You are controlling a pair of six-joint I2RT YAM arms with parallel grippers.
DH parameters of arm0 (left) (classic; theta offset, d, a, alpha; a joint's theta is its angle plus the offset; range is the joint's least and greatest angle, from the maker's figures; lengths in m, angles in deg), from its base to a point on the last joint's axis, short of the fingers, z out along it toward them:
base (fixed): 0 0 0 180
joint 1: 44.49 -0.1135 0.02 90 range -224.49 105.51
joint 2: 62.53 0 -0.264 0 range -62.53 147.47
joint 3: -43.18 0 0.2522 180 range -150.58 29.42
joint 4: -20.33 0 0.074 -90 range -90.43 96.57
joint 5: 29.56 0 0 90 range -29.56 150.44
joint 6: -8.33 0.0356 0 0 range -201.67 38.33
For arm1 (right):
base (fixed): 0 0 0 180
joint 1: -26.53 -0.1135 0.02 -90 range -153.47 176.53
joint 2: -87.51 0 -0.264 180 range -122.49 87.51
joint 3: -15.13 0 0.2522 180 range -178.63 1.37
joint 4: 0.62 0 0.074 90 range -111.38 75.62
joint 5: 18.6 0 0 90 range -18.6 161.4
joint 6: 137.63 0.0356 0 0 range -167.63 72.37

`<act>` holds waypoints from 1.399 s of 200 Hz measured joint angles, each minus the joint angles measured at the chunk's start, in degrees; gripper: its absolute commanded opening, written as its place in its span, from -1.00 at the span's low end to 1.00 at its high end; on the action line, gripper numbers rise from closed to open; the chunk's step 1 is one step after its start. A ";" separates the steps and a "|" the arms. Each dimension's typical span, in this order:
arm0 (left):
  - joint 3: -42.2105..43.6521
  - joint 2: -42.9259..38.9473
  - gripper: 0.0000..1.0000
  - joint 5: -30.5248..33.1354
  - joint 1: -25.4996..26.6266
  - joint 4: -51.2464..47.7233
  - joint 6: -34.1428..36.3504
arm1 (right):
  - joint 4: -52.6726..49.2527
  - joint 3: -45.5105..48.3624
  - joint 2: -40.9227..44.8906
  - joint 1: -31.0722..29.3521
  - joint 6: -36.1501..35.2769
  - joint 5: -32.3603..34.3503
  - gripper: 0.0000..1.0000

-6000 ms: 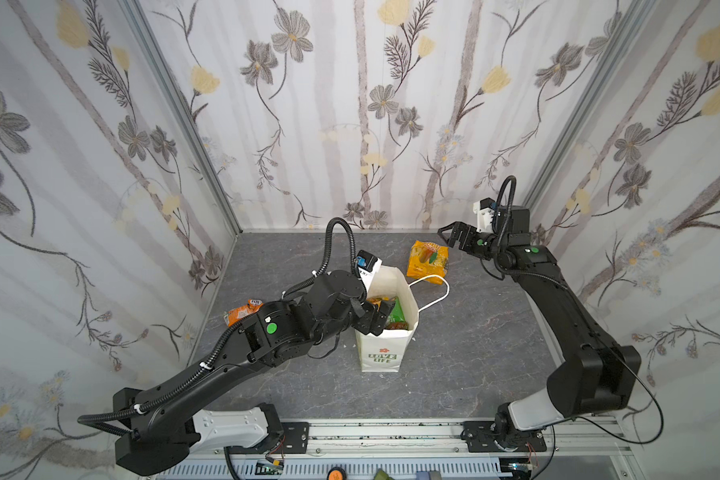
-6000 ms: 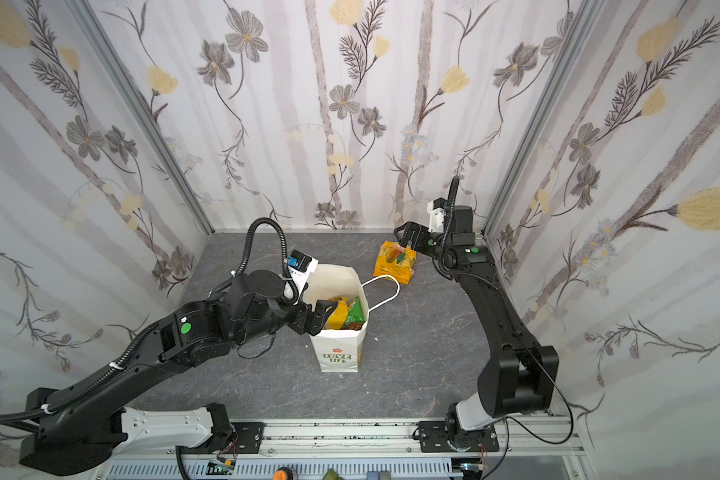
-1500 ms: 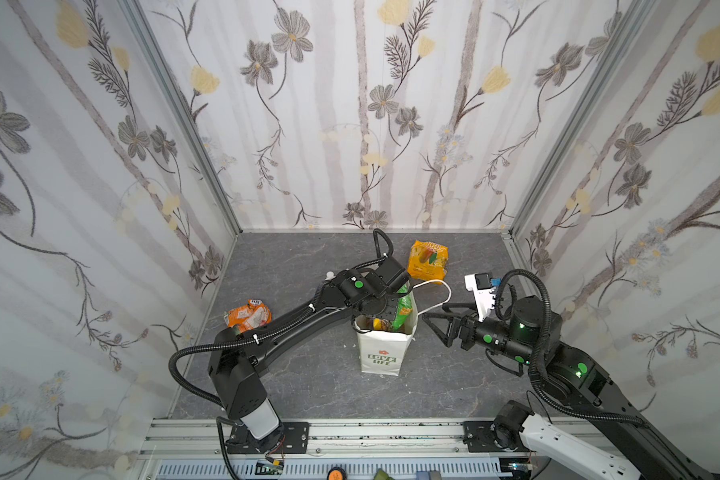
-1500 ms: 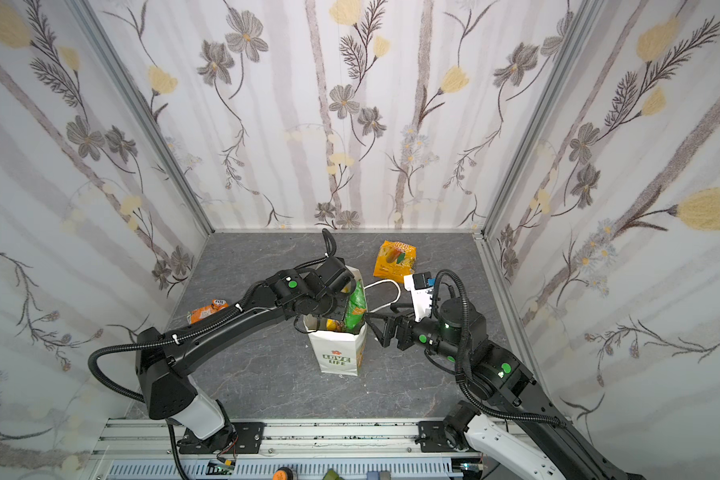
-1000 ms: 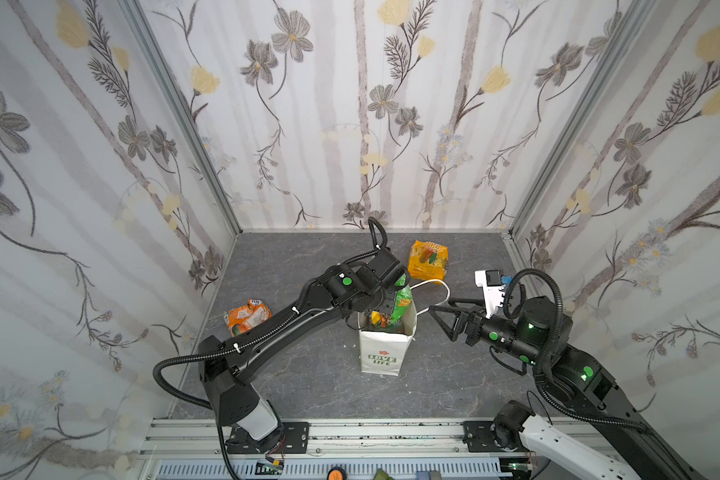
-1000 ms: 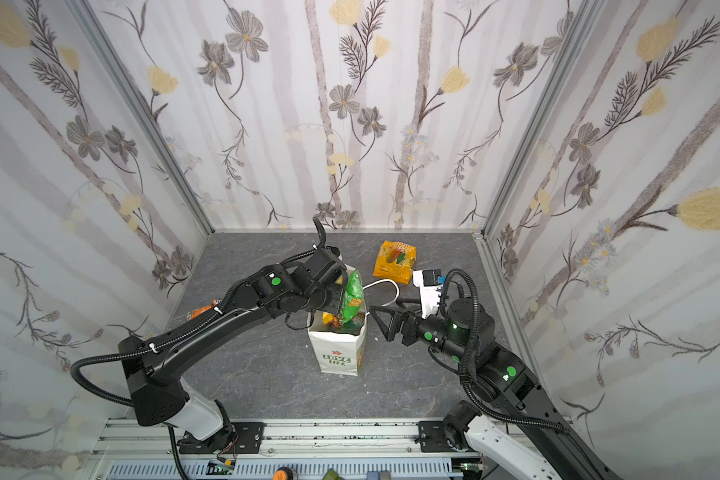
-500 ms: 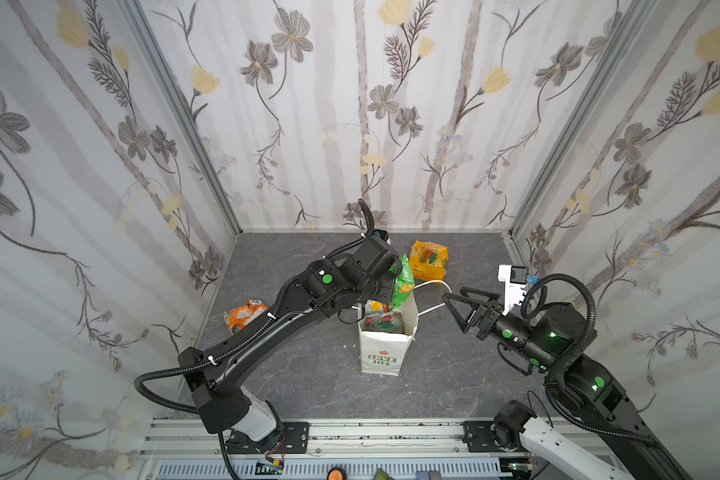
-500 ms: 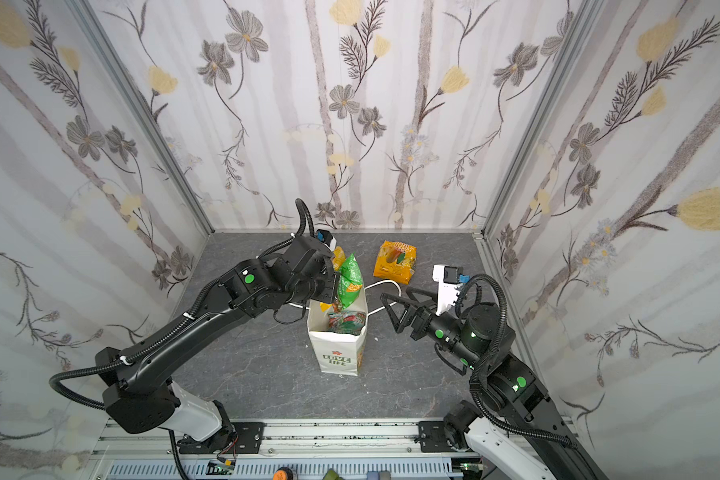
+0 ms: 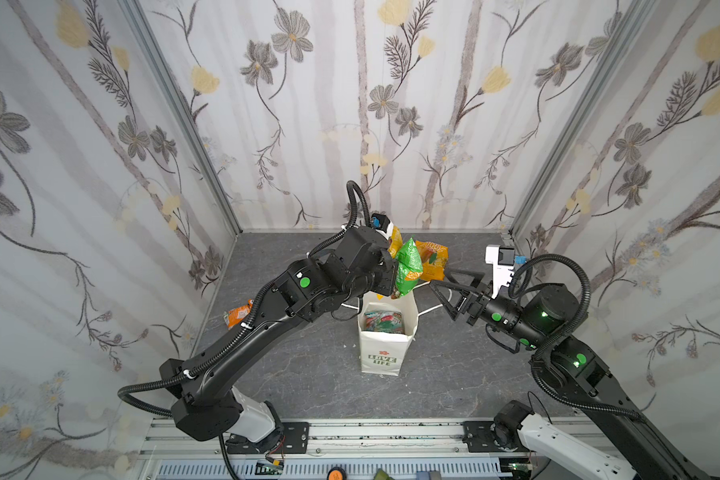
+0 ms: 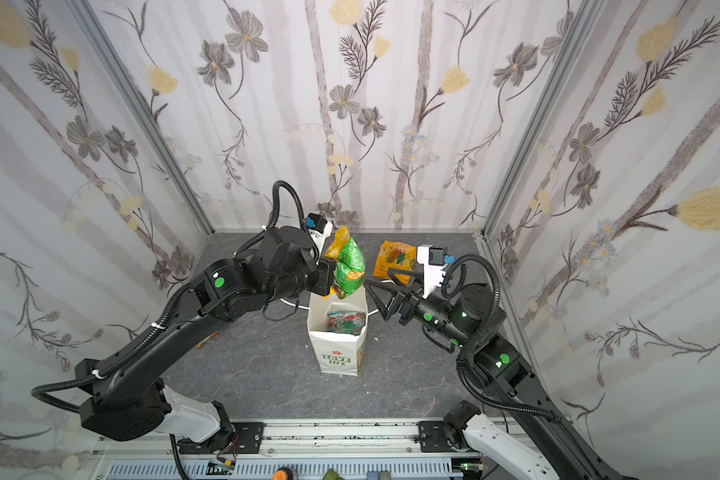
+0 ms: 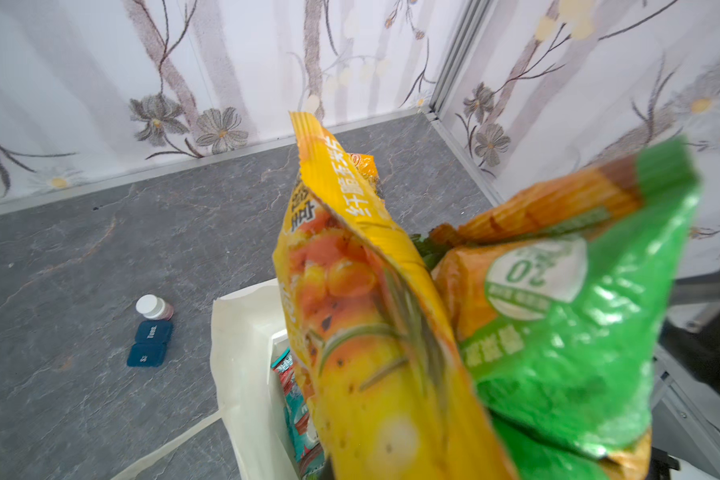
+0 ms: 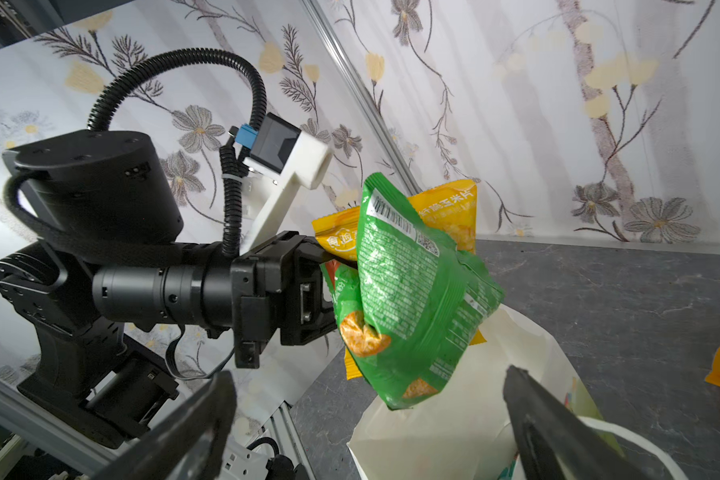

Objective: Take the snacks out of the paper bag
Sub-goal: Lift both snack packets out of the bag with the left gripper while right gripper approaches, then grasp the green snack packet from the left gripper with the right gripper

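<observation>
Grey veined tabletop (image 9: 308, 374) (paper bag (image 9: 381, 353) upright) meets floral-papered walls (image 9: 308, 124).

Shiny packets, matt paper, stone-look desk.
The green packet (image 12: 408, 291) and the yellow packet (image 11: 375, 353) are crinkled plastic film with a bright gloss. The orange packet (image 10: 393, 259) and the teal packets (image 11: 296, 399) shine the same way. The paper bag (image 9: 385, 353) is smooth, matt white paper with a white cord handle (image 11: 171, 442). The desk (image 9: 308, 374) looks like matt grey veined stone. The arms (image 9: 267, 332) are matt black plastic with a ribbed hose (image 12: 175, 62), and the rail (image 9: 391, 434) is bare metal.
</observation>
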 measured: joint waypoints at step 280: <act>-2.97 -2.49 -1.00 0.15 1.79 3.17 1.46 | 11.02 -1.46 -7.56 4.37 9.35 -0.68 -0.75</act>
